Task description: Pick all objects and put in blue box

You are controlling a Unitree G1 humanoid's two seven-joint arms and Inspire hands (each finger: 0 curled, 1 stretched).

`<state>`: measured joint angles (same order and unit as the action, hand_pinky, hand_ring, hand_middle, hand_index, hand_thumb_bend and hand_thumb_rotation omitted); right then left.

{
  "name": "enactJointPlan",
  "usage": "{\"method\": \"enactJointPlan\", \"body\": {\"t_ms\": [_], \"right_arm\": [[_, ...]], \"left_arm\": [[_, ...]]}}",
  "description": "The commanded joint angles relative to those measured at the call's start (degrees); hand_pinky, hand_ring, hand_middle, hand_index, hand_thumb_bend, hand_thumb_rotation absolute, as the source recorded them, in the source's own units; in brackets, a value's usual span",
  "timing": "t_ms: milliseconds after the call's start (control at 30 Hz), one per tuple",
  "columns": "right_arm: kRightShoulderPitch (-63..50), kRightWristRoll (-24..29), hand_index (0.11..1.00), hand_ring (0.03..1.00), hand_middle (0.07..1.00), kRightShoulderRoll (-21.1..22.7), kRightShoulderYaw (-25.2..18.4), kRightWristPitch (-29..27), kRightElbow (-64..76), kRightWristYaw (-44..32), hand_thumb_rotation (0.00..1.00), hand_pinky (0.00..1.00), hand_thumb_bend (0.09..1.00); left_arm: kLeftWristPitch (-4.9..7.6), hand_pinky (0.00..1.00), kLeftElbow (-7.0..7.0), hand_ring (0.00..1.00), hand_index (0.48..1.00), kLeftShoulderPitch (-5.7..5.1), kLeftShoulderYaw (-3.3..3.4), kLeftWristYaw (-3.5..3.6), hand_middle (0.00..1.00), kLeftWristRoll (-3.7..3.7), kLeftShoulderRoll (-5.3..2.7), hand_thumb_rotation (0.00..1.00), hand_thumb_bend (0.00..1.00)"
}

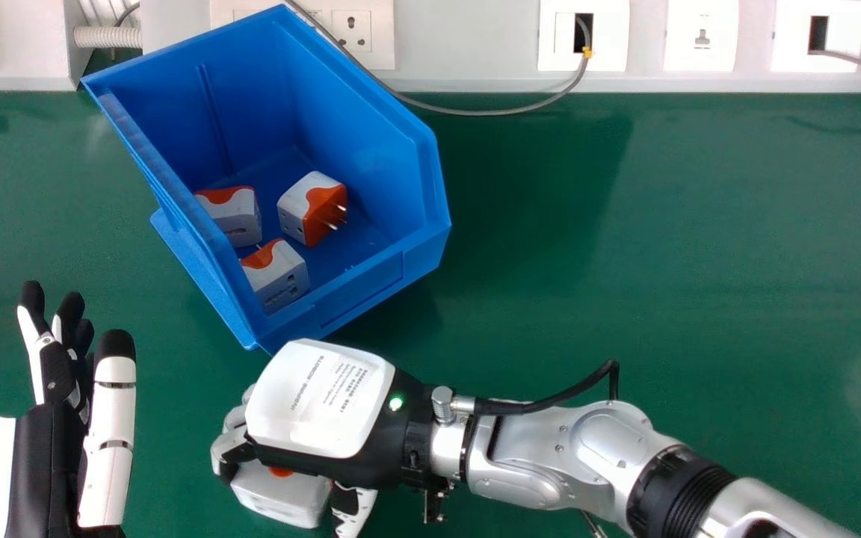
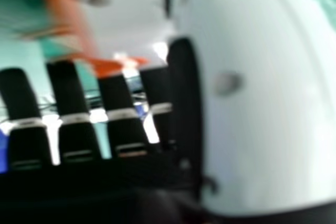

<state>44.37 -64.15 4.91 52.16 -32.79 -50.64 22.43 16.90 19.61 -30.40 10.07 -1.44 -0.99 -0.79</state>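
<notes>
At eight o'clock in the head view lies the black-and-white left hand [image 1: 45, 456], its fingers relaxed and spread slightly. Toward ten o'clock sits the open blue plastic box [image 1: 359, 299], with three white-and-orange, cube-shaped plastic plug adapters [image 1: 229, 217] inside (one shows its metal pins). At seven o'clock — just outside the box, toward its six o'clock — is a fourth adapter [image 1: 281, 495], between the closing fingers and thumb of the right hand [image 1: 322, 400]. Its silver forearm [image 1: 595, 448] comes in from four o'clock.
</notes>
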Motion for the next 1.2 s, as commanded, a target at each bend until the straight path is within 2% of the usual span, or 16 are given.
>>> {"method": "enactJointPlan", "body": {"t_ms": [0, 100, 167, 267, 367, 467, 567, 633, 700, 767, 867, 967, 1067, 1133, 1167], "right_arm": [[1.48, -1.80, 0.517, 0.389, 0.473, -1.11, 0.66, 4.10, -1.23, 3.43, 0.00, 0.31, 0.516], [2.02, -1.95, 0.538, 0.377, 0.480, -1.53, 1.22, 4.60, -2.92, 5.61, 0.00, 0.26, 0.510], [2.31, -0.52, 0.545, 0.371, 0.478, -2.03, 0.69, 4.08, -4.33, 4.15, 0.00, 0.24, 0.508], [2.76, 2.89, 0.551, 0.358, 0.469, -2.57, -0.54, 3.19, -5.00, -1.53, 0.00, 0.22, 0.506], [2.77, 5.40, 0.551, 0.352, 0.462, -2.50, -1.48, 2.76, -4.22, -6.02, 0.00, 0.21, 0.505], [1.73, 7.29, 0.550, 0.355, 0.465, -2.13, -2.55, 3.03, -2.65, -8.05, 0.00, 0.21, 0.505], [0.30, 10.20, 0.549, 0.358, 0.473, -1.79, -4.41, 2.25, -1.19, -9.96, 0.00, 0.21, 0.504], [-0.93, 11.12, 0.548, 0.360, 0.472, -0.79, -5.01, 1.42, 0.95, -9.24, 0.00, 0.21, 0.505], [-2.62, 11.50, 0.549, 0.360, 0.472, 0.57, -5.71, 1.20, 4.19, -8.80, 0.00, 0.21, 0.505], [-4.82, 12.22, 0.550, 0.359, 0.470, 2.32, -6.80, 1.62, 8.61, -10.13, 0.00, 0.21, 0.504], [-8.45, 14.92, 0.555, 0.357, 0.466, 4.18, -9.12, 2.62, 14.83, -13.79, 0.00, 0.20, 0.502], [-12.45, 16.85, 0.530, 0.273, 0.424, 6.15, -11.53, 3.82, 22.02, -16.58, 0.00, 0.19, 0.508], [-16.34, 17.58, 0.526, 0.258, 0.422, 8.88, -13.63, 5.14, 30.50, -19.77, 0.00, 0.19, 0.508], [-18.93, 18.13, 0.524, 0.237, 0.412, 10.51, -15.16, 6.19, 35.88, -21.52, 0.00, 0.18, 0.508], [-20.30, 18.39, 0.523, 0.228, 0.408, 11.51, -16.16, 6.70, 38.96, -22.41, 0.00, 0.17, 0.508]], "left_arm": [[0.75, 1.00, 1.24, 1.00, 1.000, 0.22, 0.37, 0.13, 1.00, -0.85, 0.07, 0.86, 0.37], [0.95, 1.00, 1.39, 1.00, 1.000, 0.20, 0.33, 0.34, 1.00, -1.19, 0.05, 0.85, 0.36], [0.54, 1.00, 1.80, 1.00, 1.000, 0.03, 0.27, 0.51, 1.00, -1.44, 0.11, 0.85, 0.36], [0.13, 1.00, 2.04, 1.00, 1.000, 0.02, 0.31, 0.13, 1.00, -0.82, 0.19, 0.85, 0.35], [0.76, 1.00, 1.68, 1.00, 1.000, 0.21, 0.28, -0.08, 1.00, -0.59, 0.12, 0.85, 0.33], [0.68, 1.00, 1.75, 1.00, 1.000, 0.20, 0.18, 0.17, 1.00, -0.91, 0.22, 0.84, 0.35], [0.53, 1.00, 1.96, 1.00, 1.000, 0.05, 0.08, 0.25, 1.00, -0.58, 0.37, 0.85, 0.34], [0.88, 1.00, 2.00, 1.00, 1.000, -0.03, 0.01, 0.07, 1.00, 0.25, 0.45, 0.86, 0.33], [1.17, 1.00, 2.01, 1.00, 1.000, -0.11, -0.08, 0.18, 1.00, 0.76, 0.56, 0.88, 0.32], [1.02, 1.00, 1.95, 1.00, 1.000, 0.06, -0.10, 0.50, 1.00, 0.55, 0.66, 0.91, 0.32], [1.16, 1.00, 1.84, 1.00, 1.000, 0.39, -0.14, 0.47, 1.00, 0.88, 0.68, 0.94, 0.35], [1.79, 1.00, 1.32, 1.00, 1.000, 0.94, -0.14, 0.71, 1.00, 0.39, 0.72, 0.92, 0.34], [1.22, 1.00, 1.72, 1.00, 1.000, 1.01, -0.24, 0.49, 1.00, 0.66, 0.49, 0.90, 0.33], [0.94, 1.00, 1.87, 1.00, 1.000, 1.00, -0.21, 0.68, 1.00, 0.75, 0.75, 0.89, 0.31], [0.94, 1.00, 1.80, 1.00, 1.000, 1.00, -0.18, 0.91, 1.00, 0.55, 0.89, 0.89, 0.31]]}}
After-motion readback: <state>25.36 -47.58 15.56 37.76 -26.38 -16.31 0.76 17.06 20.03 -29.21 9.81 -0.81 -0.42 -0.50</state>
